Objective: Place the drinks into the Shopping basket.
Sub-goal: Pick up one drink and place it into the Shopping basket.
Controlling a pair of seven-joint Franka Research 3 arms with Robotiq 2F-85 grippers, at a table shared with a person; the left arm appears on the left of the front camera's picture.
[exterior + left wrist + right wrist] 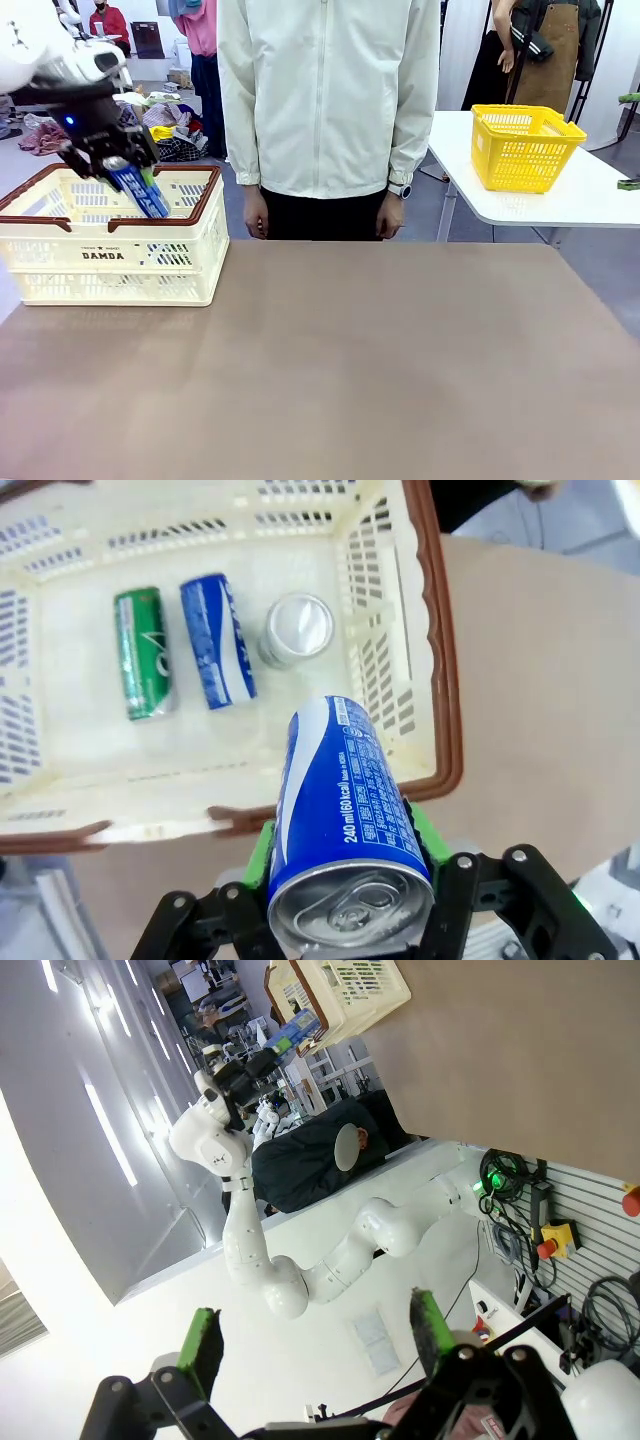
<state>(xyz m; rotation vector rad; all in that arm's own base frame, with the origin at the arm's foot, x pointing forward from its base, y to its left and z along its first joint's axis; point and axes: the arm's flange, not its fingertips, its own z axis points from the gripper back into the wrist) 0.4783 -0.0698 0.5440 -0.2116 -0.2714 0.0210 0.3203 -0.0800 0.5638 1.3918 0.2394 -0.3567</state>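
Left wrist view, bottom centre: left gripper [345,880] clamped on a blue-and-white can [340,810], green pads pressed to its sides, silver top toward the lens. The can hangs over the near brown rim of the Shopping basket [440,710], tilted.

Beyond it, upper left of frame, on the basket floor: a second blue can [217,640] lying flat, a green can [143,652] beside it, and a third can [296,630] seen mostly end-on; its colour is hard to tell.

Front view, upper left: the held can slants down over the basket's middle; basket contents are hidden by its wall. A person [328,100] stands behind the table [330,370].

Right wrist view, bottom: right gripper [315,1335] with fingers wide apart, holding nothing.
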